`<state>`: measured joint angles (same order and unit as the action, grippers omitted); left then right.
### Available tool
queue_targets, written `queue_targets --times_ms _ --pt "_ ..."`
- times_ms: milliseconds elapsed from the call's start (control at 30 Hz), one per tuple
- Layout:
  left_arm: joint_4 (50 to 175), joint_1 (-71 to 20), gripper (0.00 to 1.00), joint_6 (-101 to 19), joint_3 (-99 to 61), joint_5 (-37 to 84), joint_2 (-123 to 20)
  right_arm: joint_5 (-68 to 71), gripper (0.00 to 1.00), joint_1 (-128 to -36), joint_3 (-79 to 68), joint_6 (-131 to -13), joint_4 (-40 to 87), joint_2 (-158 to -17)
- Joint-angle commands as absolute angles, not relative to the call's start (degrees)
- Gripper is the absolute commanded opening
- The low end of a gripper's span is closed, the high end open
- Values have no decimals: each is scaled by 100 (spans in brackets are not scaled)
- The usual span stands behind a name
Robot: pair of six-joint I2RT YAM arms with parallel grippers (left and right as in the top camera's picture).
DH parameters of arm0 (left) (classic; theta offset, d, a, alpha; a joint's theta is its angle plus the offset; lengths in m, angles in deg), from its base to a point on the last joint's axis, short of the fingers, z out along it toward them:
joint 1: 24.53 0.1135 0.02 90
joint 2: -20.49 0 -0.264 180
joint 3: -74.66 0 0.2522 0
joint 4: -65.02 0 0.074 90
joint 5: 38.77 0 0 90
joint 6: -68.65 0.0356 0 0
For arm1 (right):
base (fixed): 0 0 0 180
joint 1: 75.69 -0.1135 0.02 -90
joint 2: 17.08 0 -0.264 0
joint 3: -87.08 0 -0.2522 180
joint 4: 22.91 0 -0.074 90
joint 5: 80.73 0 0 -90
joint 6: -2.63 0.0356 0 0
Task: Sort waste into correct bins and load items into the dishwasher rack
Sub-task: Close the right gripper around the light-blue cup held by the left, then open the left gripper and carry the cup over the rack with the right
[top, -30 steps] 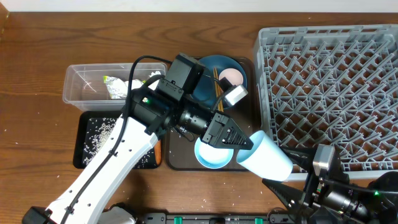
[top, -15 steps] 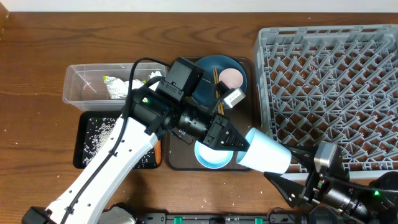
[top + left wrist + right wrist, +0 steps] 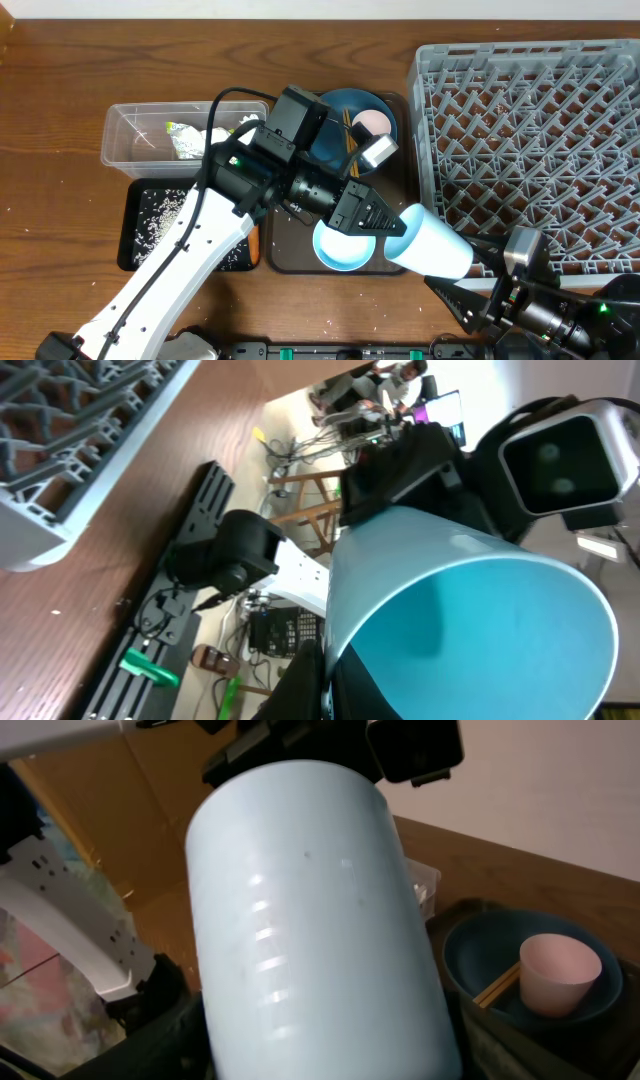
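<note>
**Light blue cup** (image 3: 432, 248): off the worktop (image 3: 60, 100), lying on its side between the two hands. It is near the front left corner of the dishwasher rack (image 3: 425, 120) and just right of the light blue bowl (image 3: 340, 252). Its mouth faces the left hand, its base the right hand.

**Left hand** (image 3: 385, 225): closed tight, pinching the wall of the cup at its rim.

**Right hand** (image 3: 460, 272): fingers spread wide, one on each side of the cup's base end. Whether they press on it cannot be told.

**Light blue bowl**: upright on the dark brown serving tray (image 3: 290, 250), partly under the left hand.

**Dark blue dish** (image 3: 350, 105): at the far end of the same tray. It holds the pink cup (image 3: 373, 124) and the wooden chopsticks (image 3: 349, 135).

**Clear tub** (image 3: 125, 140): left of the dish, holding the white tissue (image 3: 205, 140) and the green-and-yellow wrapper (image 3: 178, 128).

**Black tray** (image 3: 130, 225): in front of the tub, with rice grains (image 3: 160, 210) scattered in it.

**Carrot** (image 3: 256, 245): an orange sliver showing at the black tray's right edge, mostly hidden by the left arm.

**Dishwasher rack**: on the right of the worktop, lattice bottom showing.
</note>
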<state>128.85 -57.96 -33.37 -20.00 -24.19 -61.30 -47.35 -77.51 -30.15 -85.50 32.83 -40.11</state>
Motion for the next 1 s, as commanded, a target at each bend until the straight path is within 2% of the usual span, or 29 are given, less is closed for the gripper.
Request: queue_targets --times_ms 0,367,633,967 --pt "12867 -5811 6 -3326 -1993 -2895 -6109 -4623 70 -7716 -3028 -8574 3283 -4041" --pt "12911 -5811 6 -3321 -1993 -2891 -6109 -4634 71 -7716 -3028 -8570 3101 -4039" --pt "12946 -5888 6 -3317 -1993 -2871 -6109 -5229 72 -7716 -3028 -8524 2747 -4039" --pt "12944 -5897 6 -3319 -1993 -2871 -6109 -5227 66 -7716 -3028 -8507 2815 -4039"
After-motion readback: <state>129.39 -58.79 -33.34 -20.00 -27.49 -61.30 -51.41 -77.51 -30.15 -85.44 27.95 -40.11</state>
